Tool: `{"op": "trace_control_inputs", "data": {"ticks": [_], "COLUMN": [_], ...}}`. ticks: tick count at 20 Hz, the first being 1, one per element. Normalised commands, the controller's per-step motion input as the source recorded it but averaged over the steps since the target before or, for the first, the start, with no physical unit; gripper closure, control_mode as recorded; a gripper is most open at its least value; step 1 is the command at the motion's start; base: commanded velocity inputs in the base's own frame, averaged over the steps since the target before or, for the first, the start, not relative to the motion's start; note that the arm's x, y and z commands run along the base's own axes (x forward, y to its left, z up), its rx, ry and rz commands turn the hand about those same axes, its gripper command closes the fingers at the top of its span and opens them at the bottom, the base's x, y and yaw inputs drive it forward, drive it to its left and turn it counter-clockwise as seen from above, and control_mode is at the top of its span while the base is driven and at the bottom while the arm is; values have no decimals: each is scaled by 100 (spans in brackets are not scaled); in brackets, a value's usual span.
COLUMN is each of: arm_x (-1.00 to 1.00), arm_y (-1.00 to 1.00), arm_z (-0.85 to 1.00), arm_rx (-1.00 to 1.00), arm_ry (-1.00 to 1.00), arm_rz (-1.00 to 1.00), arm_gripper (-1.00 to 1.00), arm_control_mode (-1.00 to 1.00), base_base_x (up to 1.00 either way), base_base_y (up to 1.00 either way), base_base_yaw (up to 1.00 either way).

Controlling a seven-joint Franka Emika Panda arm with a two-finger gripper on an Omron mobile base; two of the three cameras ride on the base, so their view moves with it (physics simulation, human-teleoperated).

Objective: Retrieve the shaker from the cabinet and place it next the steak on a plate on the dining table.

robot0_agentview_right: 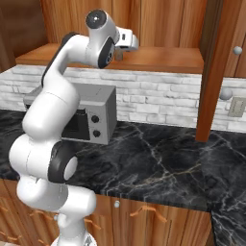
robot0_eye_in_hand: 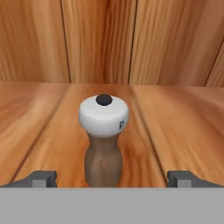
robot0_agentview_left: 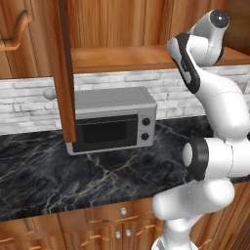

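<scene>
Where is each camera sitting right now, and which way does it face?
Left base view: behind the arm's left, facing microwave, counter and cabinet; arm at right.
Right base view: behind its right, same things; arm at left, gripper at the shelf.
Hand view: on the hand, facing the shaker between open fingertips.
Both base views share microwave and counter.

The shaker (robot0_eye_in_hand: 103, 138) stands up straight on the wooden shelf of the cabinet (robot0_eye_in_hand: 175, 118). It has a brown body and a round white top with a small dark dot on it. The cabinet's (robot0_agentview_left: 122, 29) door (robot0_agentview_left: 63, 68) is swung open.
</scene>
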Motion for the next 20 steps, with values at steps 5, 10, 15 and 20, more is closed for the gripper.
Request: {"op": "trace_control_inputs", "data": {"ticks": [5,10,15,20], "arm_x": [37,36,26,4], "arm_y": [0,0,0,0], "arm_z": [0,0,0,0], "arm_rx": [0,0,0,-1], "arm_ry": [0,0,0,0], "arm_rz": [0,0,0,0], "arm_gripper": [-100,-100,-100,-100], "arm_control_mode": [-100,-100,-100,-100], "base_base_x": [0,0,0,0], "base_base_y": [0,0,0,0], "base_base_yaw": [0,0,0,0]}}
